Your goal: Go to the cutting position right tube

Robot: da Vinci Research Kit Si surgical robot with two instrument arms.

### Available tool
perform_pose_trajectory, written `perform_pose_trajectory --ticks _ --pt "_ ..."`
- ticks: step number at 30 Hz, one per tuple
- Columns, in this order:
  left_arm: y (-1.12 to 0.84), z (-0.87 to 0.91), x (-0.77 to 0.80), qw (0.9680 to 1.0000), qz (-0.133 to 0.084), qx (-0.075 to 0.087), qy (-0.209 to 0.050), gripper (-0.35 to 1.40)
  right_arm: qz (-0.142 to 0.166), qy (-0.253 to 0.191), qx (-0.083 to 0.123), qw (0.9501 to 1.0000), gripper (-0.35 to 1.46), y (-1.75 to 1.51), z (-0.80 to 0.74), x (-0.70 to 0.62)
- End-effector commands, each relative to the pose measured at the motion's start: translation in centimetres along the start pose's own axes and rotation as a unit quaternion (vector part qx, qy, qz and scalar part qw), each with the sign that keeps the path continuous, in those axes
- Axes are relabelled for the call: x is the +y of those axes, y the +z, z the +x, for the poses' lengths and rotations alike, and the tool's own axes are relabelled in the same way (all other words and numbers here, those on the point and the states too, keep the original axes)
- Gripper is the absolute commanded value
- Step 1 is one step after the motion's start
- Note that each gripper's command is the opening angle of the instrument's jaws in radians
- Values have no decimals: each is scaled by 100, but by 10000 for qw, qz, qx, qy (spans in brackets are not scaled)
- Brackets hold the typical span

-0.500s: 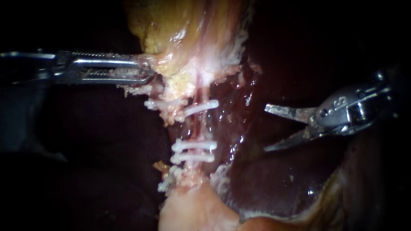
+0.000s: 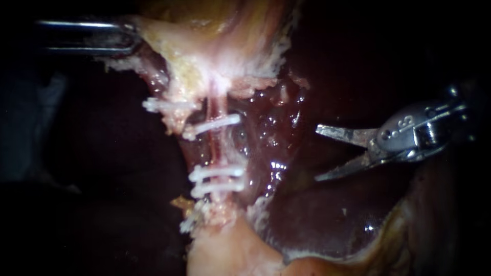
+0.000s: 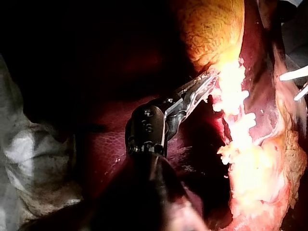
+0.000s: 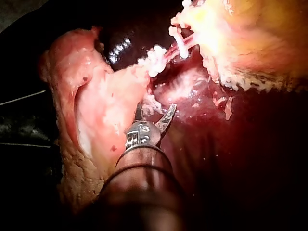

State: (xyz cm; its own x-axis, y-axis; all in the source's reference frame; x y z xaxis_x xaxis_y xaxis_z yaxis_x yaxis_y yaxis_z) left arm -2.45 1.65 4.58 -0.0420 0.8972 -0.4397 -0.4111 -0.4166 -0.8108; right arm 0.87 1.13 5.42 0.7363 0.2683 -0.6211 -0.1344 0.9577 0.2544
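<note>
Claw of left instrument (image 2: 130, 37): clenched on gallbladder (image 2: 179, 51) tissue. Claw of right instrument (image 2: 318, 153): released, clipped right tube (image 2: 219, 145) well ahead.

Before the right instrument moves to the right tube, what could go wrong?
1. The right instrument is open over the liver; advancing low might nick it.
2. The right tube is bare only between the upper clip and the lower clips; drifting could strike one.
3. The left instrument holds the gallbladder taut; a slip would shift the target.
</note>
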Motion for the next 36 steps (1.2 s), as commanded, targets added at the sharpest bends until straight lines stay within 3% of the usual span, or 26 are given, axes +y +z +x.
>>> perform_pose_trajectory --ticks 1,6,13,17,20,29,36 --pt "-1 1 1 10000 -9 26 2 -35 0 -3 1 10000 144 0 0 0" --pt "2 -2 2 10000 4 35 7 -35 53 2 18 10000 144 1 1 1" --pt "3 -3 2 10000 11 39 10 -35 610 99 207 9979 144 20 7 -1" --pt "4 -5 3 10000 17 42 13 -35 760 382 549 9949 143 41 10 -4" --pt "4 -5 3 10000 20 44 13 -35 889 529 665 9924 143 60 13 -4" --pt "4 -6 5 10000 24 46 12 -35 1210 696 801 9870 141 121 17 -11" --pt "3 -6 5 10000 25 47 13 -35 1474 831 1068 9798 143 148 29 -8"
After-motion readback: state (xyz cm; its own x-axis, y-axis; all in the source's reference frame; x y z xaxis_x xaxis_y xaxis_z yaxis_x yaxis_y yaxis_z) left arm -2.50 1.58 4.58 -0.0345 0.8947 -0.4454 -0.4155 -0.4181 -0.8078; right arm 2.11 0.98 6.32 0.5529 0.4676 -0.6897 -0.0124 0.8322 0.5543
